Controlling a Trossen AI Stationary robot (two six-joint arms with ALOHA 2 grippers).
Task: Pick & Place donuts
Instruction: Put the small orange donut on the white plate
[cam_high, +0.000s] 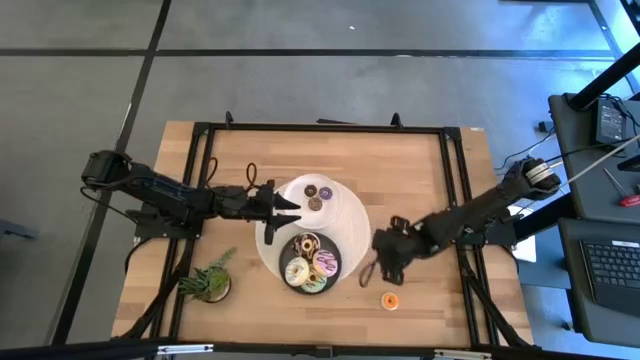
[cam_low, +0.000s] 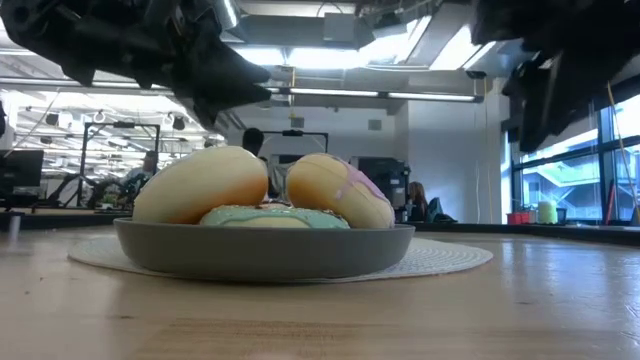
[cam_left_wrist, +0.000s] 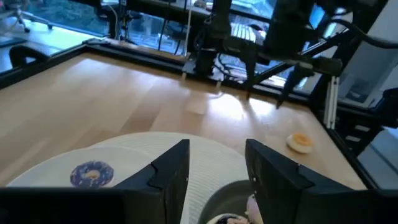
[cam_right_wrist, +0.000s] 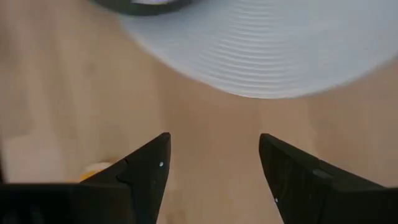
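A dark grey plate (cam_high: 336, 252) holds the larger donuts; in the low view cream (cam_low: 200, 183), pink (cam_low: 343, 190) and green (cam_low: 275, 216) ones show. It rests on a round white mat (cam_high: 350, 215). Tiny donuts lie on a white plate on the mat: a purple one (cam_high: 325, 192) (cam_left_wrist: 92, 174) and brown ones (cam_high: 316, 204). A tiny orange donut (cam_high: 390, 301) (cam_left_wrist: 300, 142) lies on the bare table. My left gripper (cam_high: 296, 205) (cam_left_wrist: 217, 155) hovers open over the mat, near the tiny donuts. My right gripper (cam_high: 375, 262) (cam_right_wrist: 214, 149) is open above the table, between the mat and the orange donut (cam_right_wrist: 93, 169).
A small green potted plant (cam_high: 210, 283) stands near the table's near-left corner. A black frame (cam_high: 320, 128) runs around the wooden table top. Bare wood lies along the far side and to the right of the mat. Desks and a keyboard stand beyond the right edge.
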